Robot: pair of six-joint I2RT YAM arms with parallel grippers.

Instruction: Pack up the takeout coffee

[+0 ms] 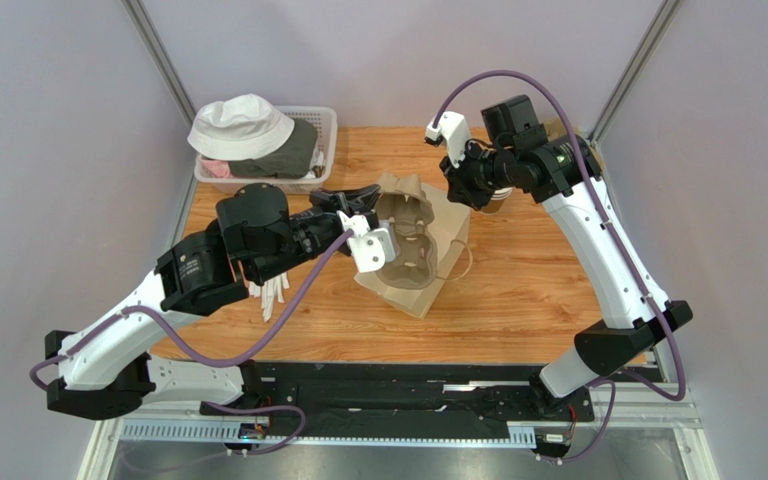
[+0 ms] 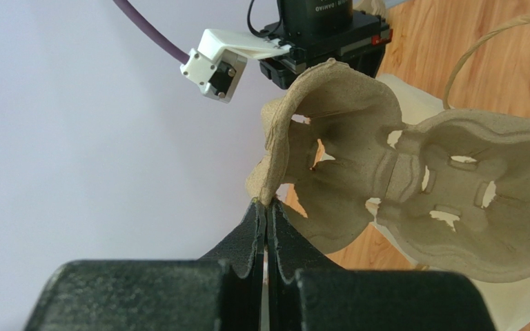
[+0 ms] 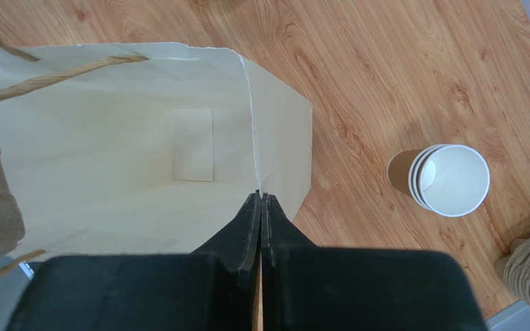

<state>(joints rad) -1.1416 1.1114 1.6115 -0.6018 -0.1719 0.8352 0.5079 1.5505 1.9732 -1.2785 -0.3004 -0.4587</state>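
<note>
The left gripper [image 2: 266, 219], fingers pressed together on the rim of the moulded pulp cup tray [image 2: 454, 193], holds the tray tilted over the brown paper bag [image 3: 109, 152], which rests on the wooden table [image 1: 518, 290]. The right gripper [image 3: 261, 207], fingers likewise closed tight, pinches the edge of the bag's open mouth. A stack of open tan paper cups [image 3: 450, 181] stands on the table just beside the bag, while the takeout coffee itself, a cup under a black lid, cannot be made out in any view.
</note>
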